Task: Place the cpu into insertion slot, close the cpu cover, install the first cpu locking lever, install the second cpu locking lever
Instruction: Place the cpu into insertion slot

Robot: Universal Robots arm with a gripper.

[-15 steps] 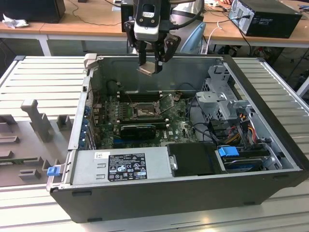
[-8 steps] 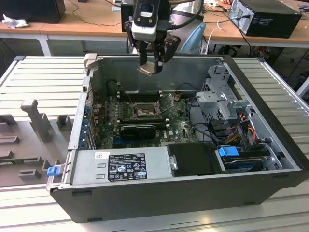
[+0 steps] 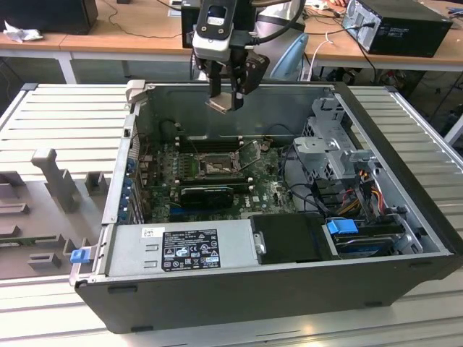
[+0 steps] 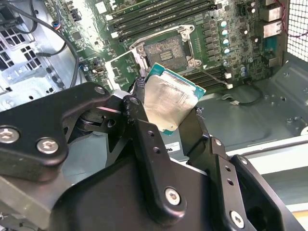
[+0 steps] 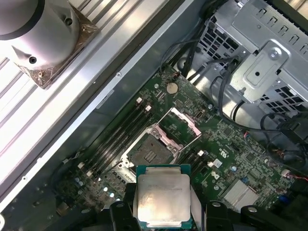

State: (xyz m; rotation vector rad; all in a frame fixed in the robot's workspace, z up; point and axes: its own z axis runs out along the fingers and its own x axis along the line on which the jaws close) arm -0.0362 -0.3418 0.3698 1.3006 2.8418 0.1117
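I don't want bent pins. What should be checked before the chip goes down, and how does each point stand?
1. Grip: gripper shut on the cpu by its edges: ok.
2. The insertion slot is empty: ok.
3. The cpu cover is swung up, off the slot: ok.
4. The cpu is down at the slot: not ok, it hangs high above the motherboard.
5. The cpu's orientation matches the slot: cannot tell.

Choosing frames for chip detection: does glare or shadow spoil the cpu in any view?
Second wrist view: the cpu lid glares pale, partly washed out. First wrist view: the lid is bright, mottled with reflections, and the slot evenly lit. Exterior view: no glare; the cpu shows pale in the pincer against the grey case wall.
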